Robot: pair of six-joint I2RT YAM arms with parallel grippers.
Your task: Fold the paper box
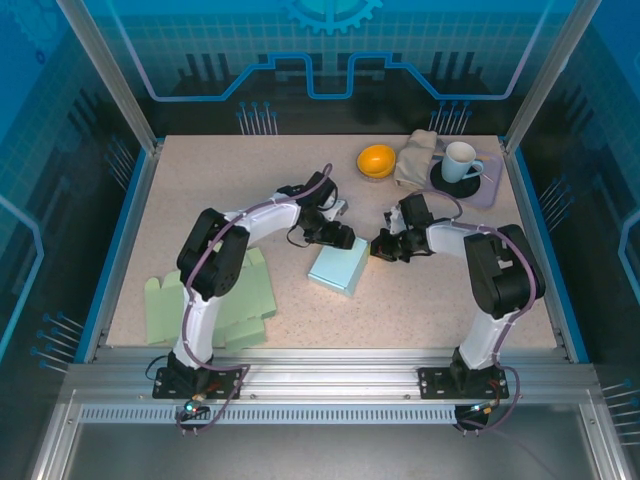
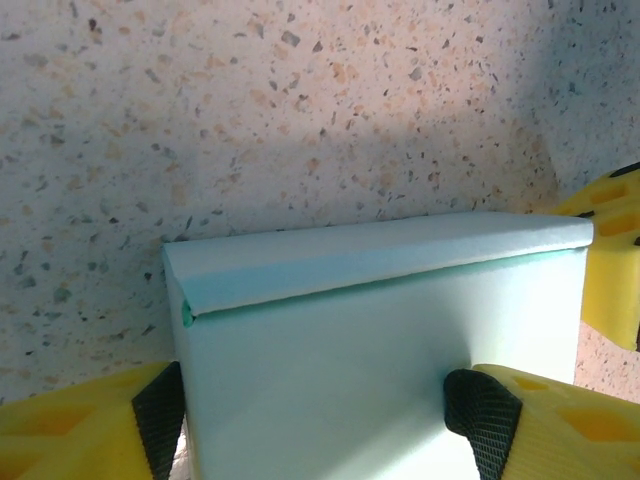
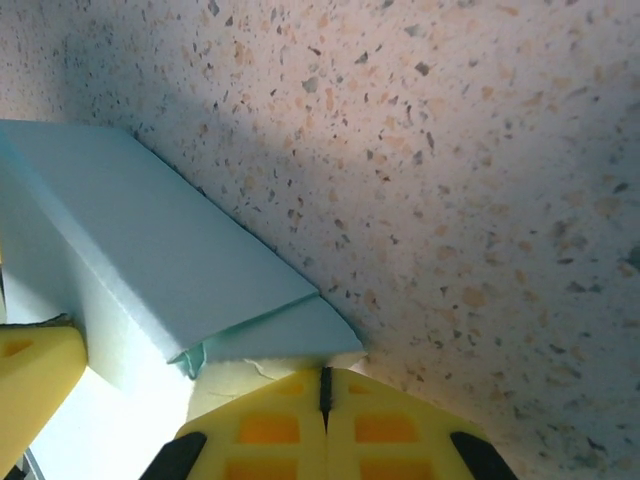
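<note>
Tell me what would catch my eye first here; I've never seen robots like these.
First you'd notice two white-and-black arms meeting mid-table over a pale blue paper box, with the left gripper open and the right gripper shut at its far end. Next come the bright orange bowl and the white mug at the far right. Then there is the stack of green flat sheets at the near left.

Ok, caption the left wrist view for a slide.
Open left hand poised over the pale-blue paper box on speckled table.
</note>
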